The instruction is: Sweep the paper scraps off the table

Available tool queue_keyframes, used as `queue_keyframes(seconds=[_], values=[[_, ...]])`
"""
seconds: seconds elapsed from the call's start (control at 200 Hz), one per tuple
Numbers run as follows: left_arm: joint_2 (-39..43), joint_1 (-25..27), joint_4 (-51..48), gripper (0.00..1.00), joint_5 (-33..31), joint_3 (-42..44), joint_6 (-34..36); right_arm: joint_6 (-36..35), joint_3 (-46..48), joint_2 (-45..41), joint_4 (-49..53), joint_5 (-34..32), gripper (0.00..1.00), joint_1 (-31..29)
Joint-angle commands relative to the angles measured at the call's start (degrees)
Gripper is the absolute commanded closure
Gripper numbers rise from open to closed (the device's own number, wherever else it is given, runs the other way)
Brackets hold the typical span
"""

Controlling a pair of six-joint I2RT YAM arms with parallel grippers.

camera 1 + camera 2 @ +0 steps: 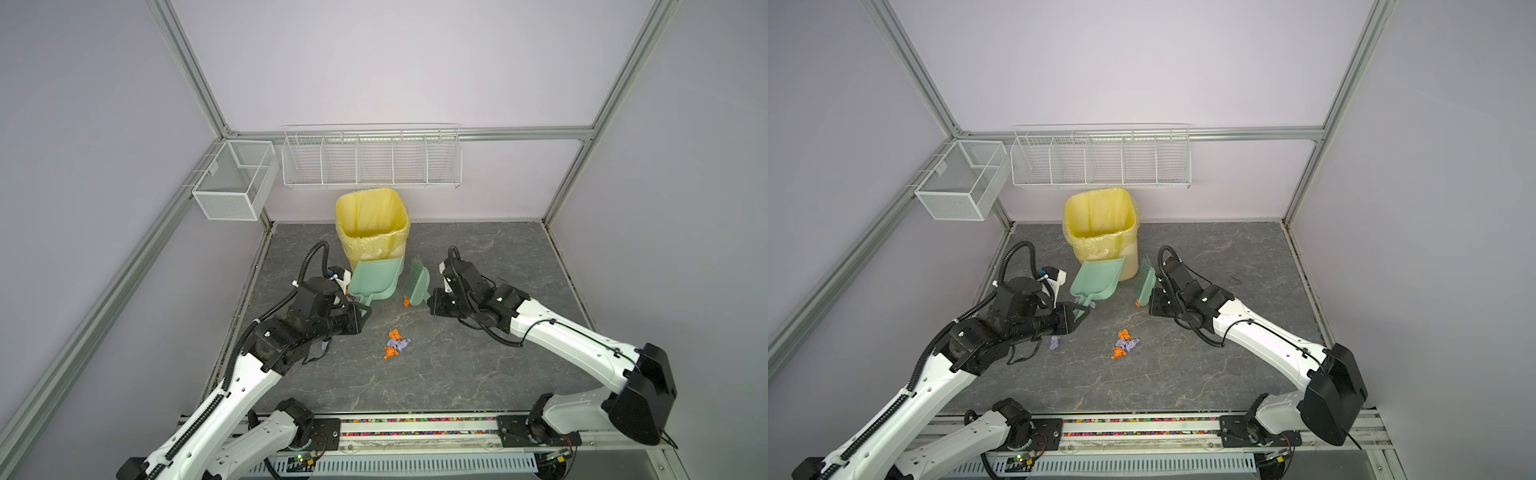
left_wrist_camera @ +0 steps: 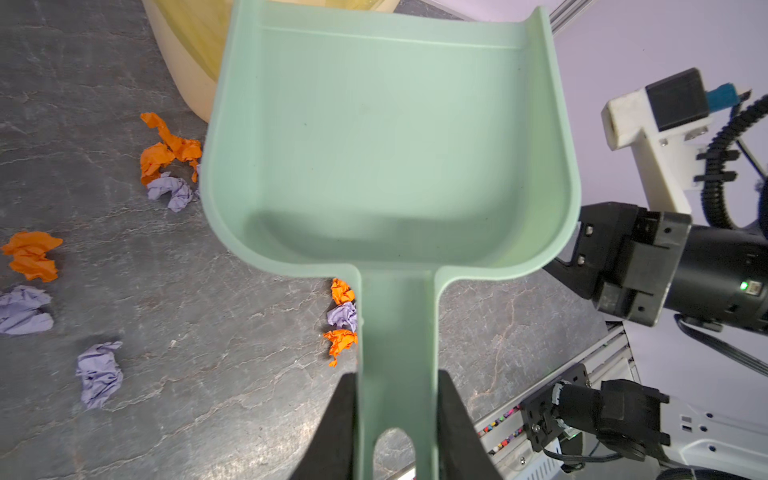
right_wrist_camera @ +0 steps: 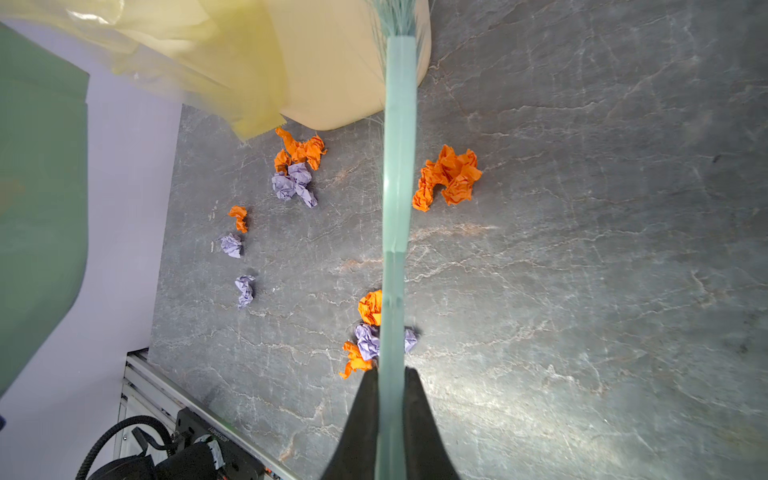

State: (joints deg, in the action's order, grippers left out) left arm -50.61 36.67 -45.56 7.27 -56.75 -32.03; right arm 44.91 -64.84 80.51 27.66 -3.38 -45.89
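Near bin (image 1: pixel 371 232): left hand (image 2: pixel 397 380) around dustpan (image 2: pixel 386 137)

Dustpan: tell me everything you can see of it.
The dustpan is one mint-green piece, matte plastic by the look: a flat scoop with raised side and back walls, rounded rear corners, and a channel-shaped handle with an oval hole near its end. It is empty. The left gripper is shut on the handle, one jaw on each side. The pan is held off the table, mouth toward the yellow-lined bin; whether its lip touches the bin cannot be told.
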Motion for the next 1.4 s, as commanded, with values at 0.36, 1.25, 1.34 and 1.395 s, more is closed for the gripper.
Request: queue_keyframes(seconds=[0.36,1.25,1.34,1.395], values=[[0.21,0.15,-1.19,1.0,-2.63,1.27,2.4,1.75,-4.39,9.62,-6.05,3.56,0.93,-1.22],[-3.72,3.76,0.8,1.0,-3.72,1.14,1.44,3.37,4.59,5.04,4.45,3.46,0.93,7.14],[-5.19,6.22,1.13,1.0,-5.45,0.47,0.93,3.12,6.54,2.55,5.16,3.53,0.93,8.72],[-6.25,7.69,1.61,1.0,-6.17,0.16,0.42,2.77,7.62,1.16,5.66,4.01,0.93,9.77]])
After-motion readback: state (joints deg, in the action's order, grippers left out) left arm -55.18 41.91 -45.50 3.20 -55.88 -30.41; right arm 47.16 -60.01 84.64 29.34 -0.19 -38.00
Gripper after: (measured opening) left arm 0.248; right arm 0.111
